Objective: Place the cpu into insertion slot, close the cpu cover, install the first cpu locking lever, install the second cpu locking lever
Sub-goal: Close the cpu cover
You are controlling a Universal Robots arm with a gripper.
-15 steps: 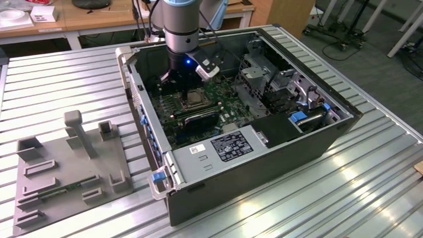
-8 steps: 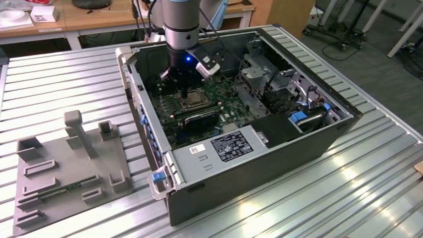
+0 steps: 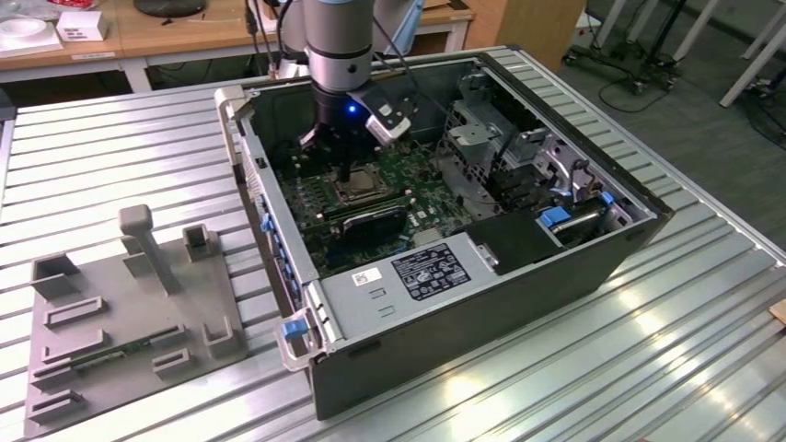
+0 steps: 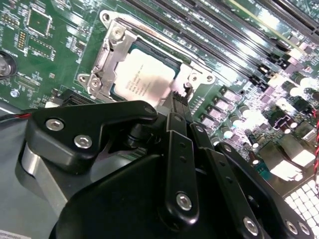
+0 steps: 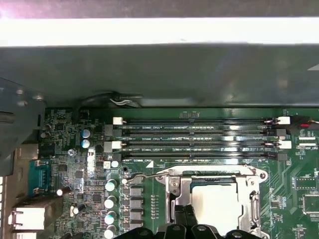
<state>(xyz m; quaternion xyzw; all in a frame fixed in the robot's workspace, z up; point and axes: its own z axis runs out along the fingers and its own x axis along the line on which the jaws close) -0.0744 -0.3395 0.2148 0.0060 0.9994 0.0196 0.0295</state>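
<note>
Black pincer (image 4: 178, 97) fingers closed together, nothing visibly held, tips at thin silvery square cover frame (image 4: 110, 55), pale square cpu (image 4: 147, 79) just beyond. I'd press the nearby thin wire lever (image 5: 142, 176) slowly, clear of the cpu.

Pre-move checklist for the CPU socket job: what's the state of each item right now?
1. cpu seated in insertion slot: ok, it lies flat inside in the second wrist view.
2. cpu cover down: ok, the frame lies flat around the cpu.
3. locking lever latched: cannot tell; it runs beside the socket in the first wrist view.
4. gripper at the socket: ok, shut, tips at the cover's edge.
5. memory slots apart from the gripper: ok.
</note>
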